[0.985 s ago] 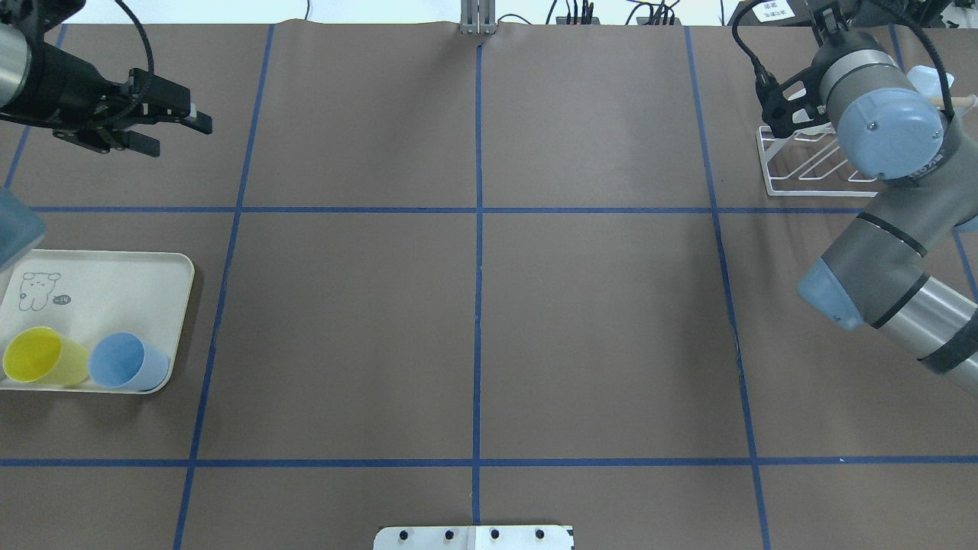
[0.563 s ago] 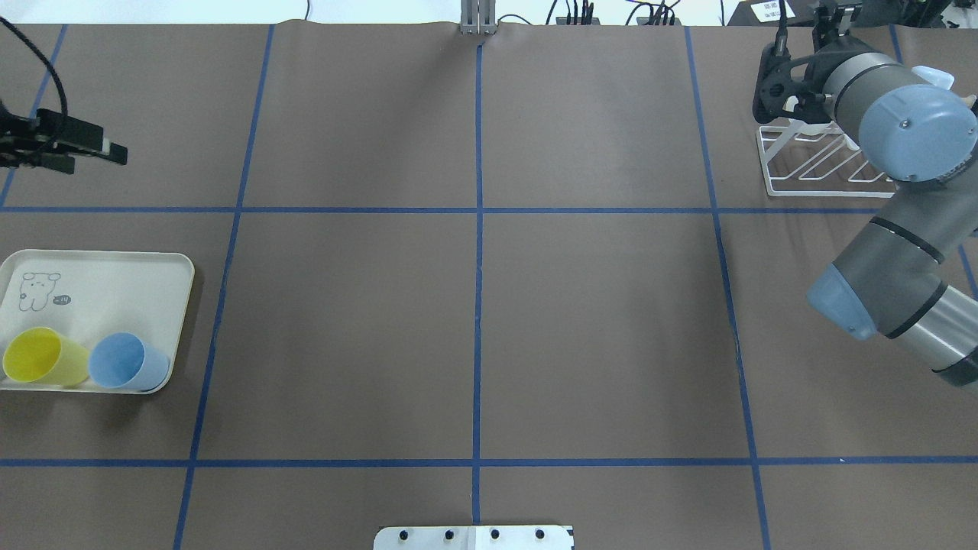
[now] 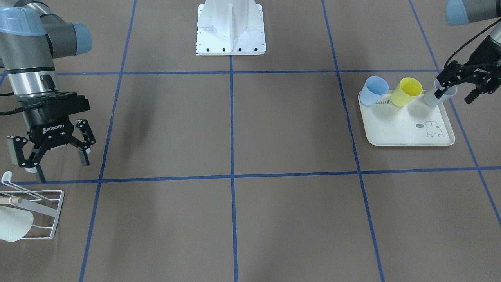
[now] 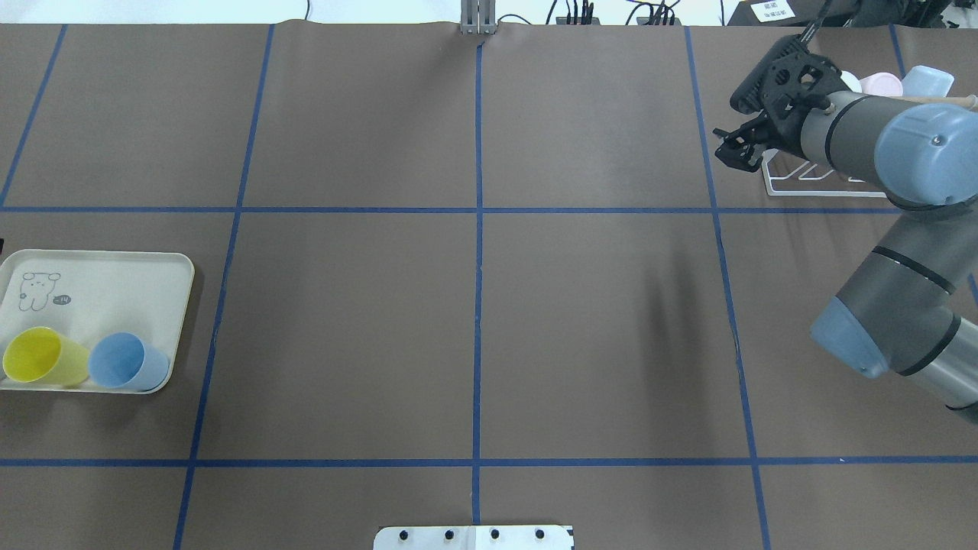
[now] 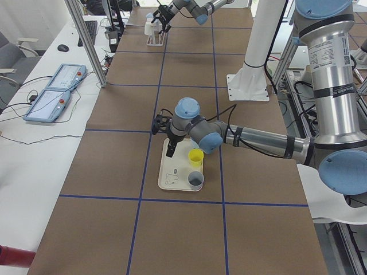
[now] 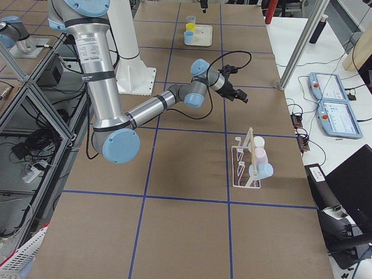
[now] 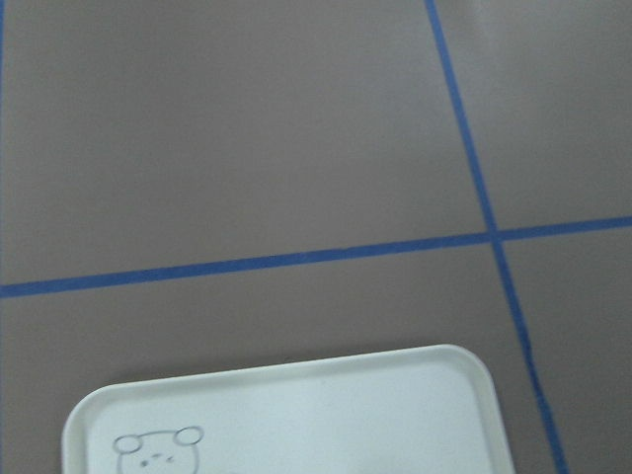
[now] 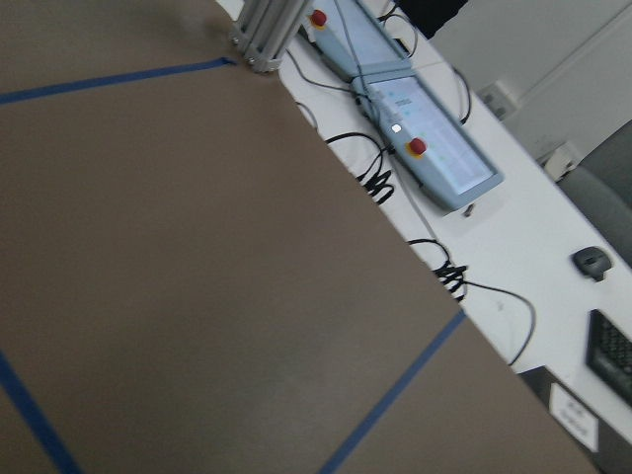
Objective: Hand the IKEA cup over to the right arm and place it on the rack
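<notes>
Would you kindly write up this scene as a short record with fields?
left gripper: open, at the rim of the grey cup on the tray
right gripper: open, empty, near the rack
tray also holds: blue cup, yellow cup
rack holds: white cup, pink cup, pale blue cup

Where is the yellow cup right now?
In the overhead view, the yellow cup sits on the cream tray at the table's left edge, on the robot's left side, right beside the blue cup.
</notes>
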`<move>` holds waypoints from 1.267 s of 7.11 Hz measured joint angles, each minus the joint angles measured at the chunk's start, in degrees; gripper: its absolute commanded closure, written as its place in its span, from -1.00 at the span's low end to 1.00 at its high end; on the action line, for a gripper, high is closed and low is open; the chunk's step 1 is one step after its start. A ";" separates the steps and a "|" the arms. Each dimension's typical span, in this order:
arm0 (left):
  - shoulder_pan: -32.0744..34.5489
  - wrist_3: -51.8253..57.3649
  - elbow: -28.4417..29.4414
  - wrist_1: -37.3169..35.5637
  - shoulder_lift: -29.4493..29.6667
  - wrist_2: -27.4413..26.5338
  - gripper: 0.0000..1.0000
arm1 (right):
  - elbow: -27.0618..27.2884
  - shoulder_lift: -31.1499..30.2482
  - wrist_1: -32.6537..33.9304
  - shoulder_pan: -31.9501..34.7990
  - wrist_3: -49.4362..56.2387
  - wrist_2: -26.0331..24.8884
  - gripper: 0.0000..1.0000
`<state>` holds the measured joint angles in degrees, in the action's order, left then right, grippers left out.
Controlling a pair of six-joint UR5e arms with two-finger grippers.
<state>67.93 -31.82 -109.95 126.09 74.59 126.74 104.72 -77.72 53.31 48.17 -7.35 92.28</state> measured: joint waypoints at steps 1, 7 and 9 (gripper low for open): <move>0.05 2.81 0.16 2.27 -4.20 -0.30 -1.00 | 1.85 0.21 5.23 0.01 -2.90 9.60 -1.00; -0.38 1.99 13.20 17.49 -9.53 1.15 -0.99 | 8.20 8.45 37.68 0.16 -4.50 20.41 -1.00; -0.47 -2.65 15.39 17.81 -7.22 2.72 -0.69 | 8.12 8.63 37.98 0.14 -4.52 20.32 -1.00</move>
<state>67.45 -34.47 -94.56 143.89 67.37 129.46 112.84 -69.09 91.28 48.30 -11.86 112.60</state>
